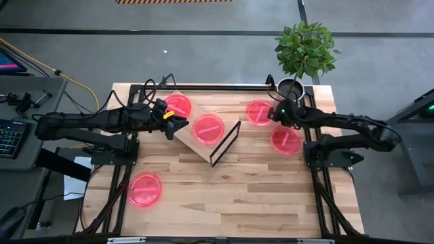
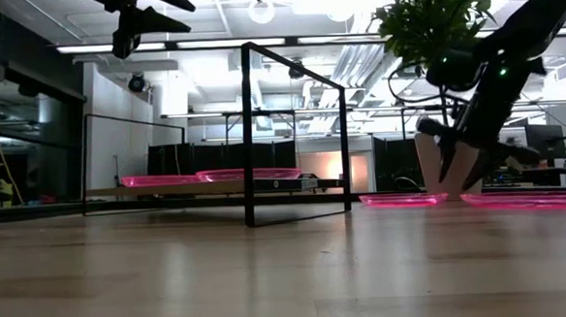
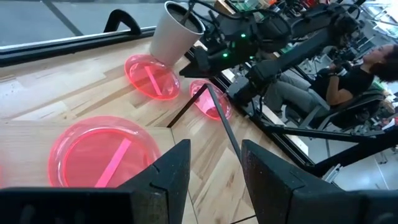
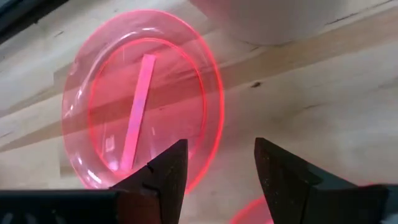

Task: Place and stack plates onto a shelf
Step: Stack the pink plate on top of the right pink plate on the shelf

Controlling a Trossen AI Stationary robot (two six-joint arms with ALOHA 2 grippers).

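Observation:
The shelf (image 1: 190, 141) is a light wood board on a black frame, lying askew at the table's middle. Two pink plates (image 1: 178, 105) (image 1: 208, 127) lie flat on it. My left gripper (image 1: 182, 125) hovers open between them, well above the board, as the low view shows (image 2: 145, 18). In its wrist view (image 3: 214, 149) the nearer shelf plate (image 3: 102, 152) lies below the fingers. My right gripper (image 1: 271, 114) is open and low over the rim of a plate (image 4: 143, 99) on the table beside a white pot (image 4: 273, 18). Two more plates (image 1: 286, 140) (image 1: 146, 190) rest on the tabletop.
A potted plant (image 1: 305, 51) stands at the table's far right corner, close behind my right gripper. The shelf's black frame (image 2: 248, 131) rises upright at the board's right end. A person (image 3: 367, 68) sits beyond the table's right side. Bare tabletop (image 1: 230, 196) spreads along the near edge.

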